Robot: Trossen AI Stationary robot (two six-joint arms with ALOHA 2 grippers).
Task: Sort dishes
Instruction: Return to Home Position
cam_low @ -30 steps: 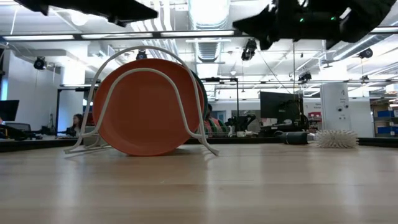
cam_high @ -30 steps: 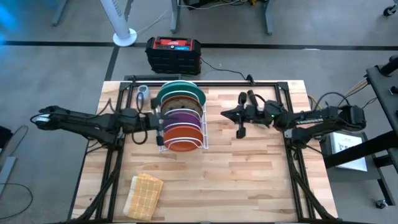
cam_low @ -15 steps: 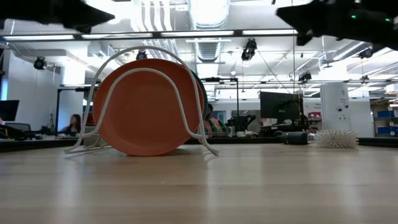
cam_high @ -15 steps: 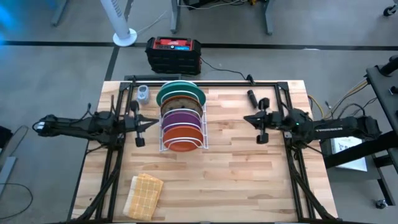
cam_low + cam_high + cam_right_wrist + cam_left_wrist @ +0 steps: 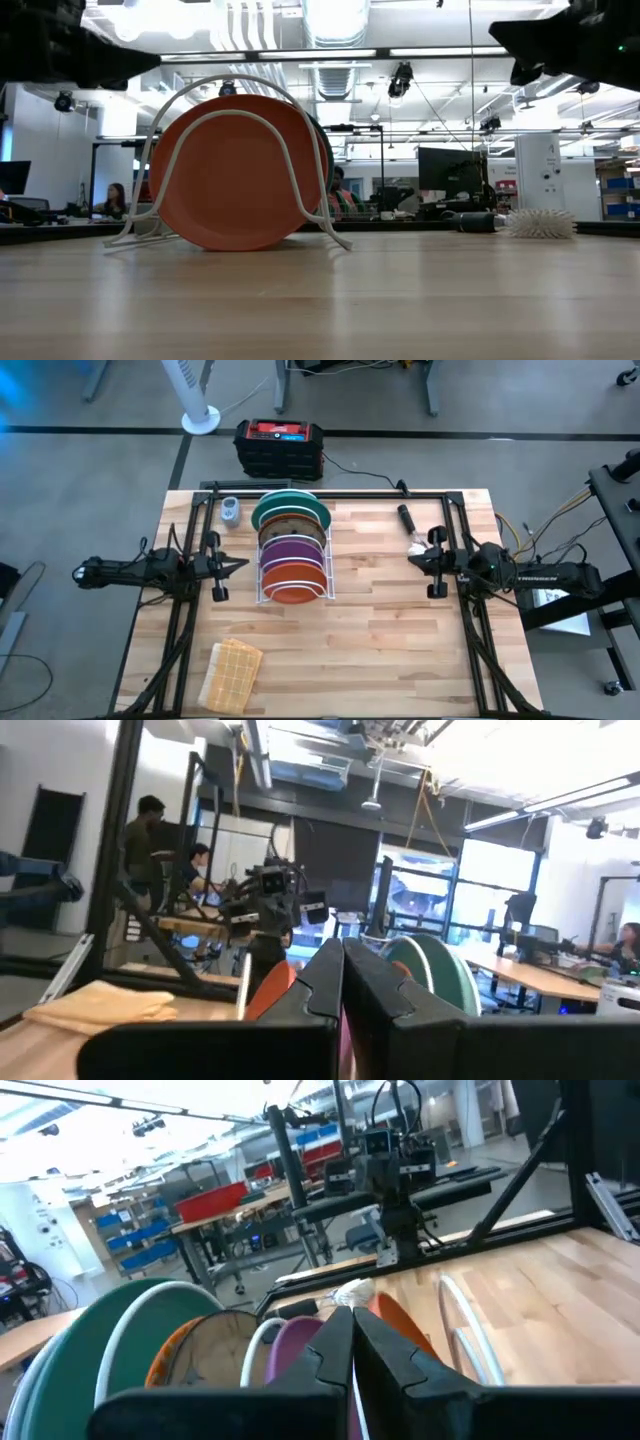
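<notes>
Several plates stand on edge in the slots of a white wire rack (image 5: 262,568) at the table's middle. The teal-green plate (image 5: 291,508) is at the far end, then the orange-patterned plate (image 5: 283,525), the purple plate (image 5: 292,550), and the plain orange plate (image 5: 293,588) at the near end; the orange plate fills the low view (image 5: 235,170). The orange-patterned plate (image 5: 215,1352) shows behind the purple one in the left wrist view. My left gripper (image 5: 240,563) is shut and empty, left of the rack and above the table. My right gripper (image 5: 412,560) is shut and empty, well to the rack's right.
A tan woven cloth (image 5: 232,672) lies near the front left corner. A small pale blue cup (image 5: 231,512) stands just left of the rack's far end. A dark handle (image 5: 405,517) and a white bristly brush (image 5: 540,222) lie at the far right. Black frame rails (image 5: 470,610) run along both sides.
Both arms have drawn back from the rack. My left gripper has gone from the rack's left side toward the table's left edge. My right gripper has gone toward the table's right edge. The plates and rack have stayed put.
</notes>
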